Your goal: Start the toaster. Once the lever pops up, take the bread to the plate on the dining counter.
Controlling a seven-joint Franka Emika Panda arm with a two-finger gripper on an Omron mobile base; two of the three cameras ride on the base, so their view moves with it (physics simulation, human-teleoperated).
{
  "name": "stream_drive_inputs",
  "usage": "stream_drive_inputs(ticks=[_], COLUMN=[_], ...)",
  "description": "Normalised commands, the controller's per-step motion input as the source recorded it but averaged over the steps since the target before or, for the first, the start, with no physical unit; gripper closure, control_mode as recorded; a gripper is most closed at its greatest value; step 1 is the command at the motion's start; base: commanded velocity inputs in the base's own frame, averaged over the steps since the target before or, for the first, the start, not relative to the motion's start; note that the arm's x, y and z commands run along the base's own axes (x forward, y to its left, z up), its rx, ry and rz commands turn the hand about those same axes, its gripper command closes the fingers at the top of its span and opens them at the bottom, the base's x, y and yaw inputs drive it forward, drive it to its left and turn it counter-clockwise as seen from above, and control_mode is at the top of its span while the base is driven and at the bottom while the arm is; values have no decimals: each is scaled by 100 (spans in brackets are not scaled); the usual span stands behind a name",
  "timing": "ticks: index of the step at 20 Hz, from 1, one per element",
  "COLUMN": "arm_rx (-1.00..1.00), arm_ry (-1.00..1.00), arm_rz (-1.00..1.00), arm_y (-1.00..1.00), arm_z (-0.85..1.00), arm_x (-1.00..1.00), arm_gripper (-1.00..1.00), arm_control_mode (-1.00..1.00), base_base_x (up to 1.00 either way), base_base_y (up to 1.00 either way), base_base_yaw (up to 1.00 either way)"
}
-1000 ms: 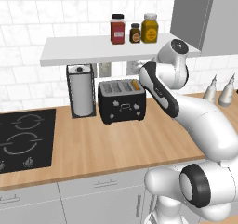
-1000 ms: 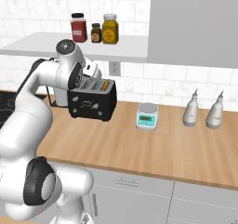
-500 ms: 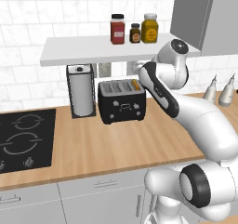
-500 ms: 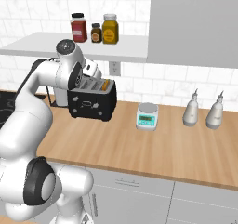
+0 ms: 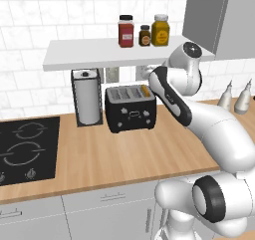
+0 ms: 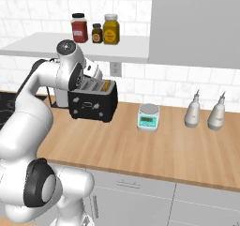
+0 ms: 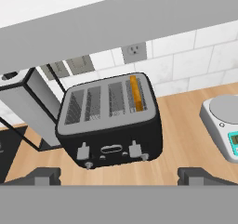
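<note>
Nothing moved, end effector (image 7: 119, 174) wide open, empty, above toaster (image 7: 109, 121)

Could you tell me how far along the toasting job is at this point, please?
Done: the bread sits in the toaster's rightmost slot. In hand: the open gripper hovers in front of and above the toaster, touching nothing. Left: pressing a lever on the toaster's front, waiting for the pop, then carrying the slice to the plate.

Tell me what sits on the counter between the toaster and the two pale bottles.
A small kitchen scale stands between the toaster and the bottles, seen in the right base view.
</note>
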Motion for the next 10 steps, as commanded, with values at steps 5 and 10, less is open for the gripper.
stream_drive_inputs(ticks=[5, 10], arm_rx=[0, 0], arm_ry=[0, 0], arm_rz=[0, 0], arm_y=[0, 0], arm_z=[0, 0], arm_x=[0, 0], arm_gripper=[-100, -100], arm_control_mode=[-100, -100], base_base_x=[0, 0], base_base_y=[0, 0], base_base_yaw=[0, 0])
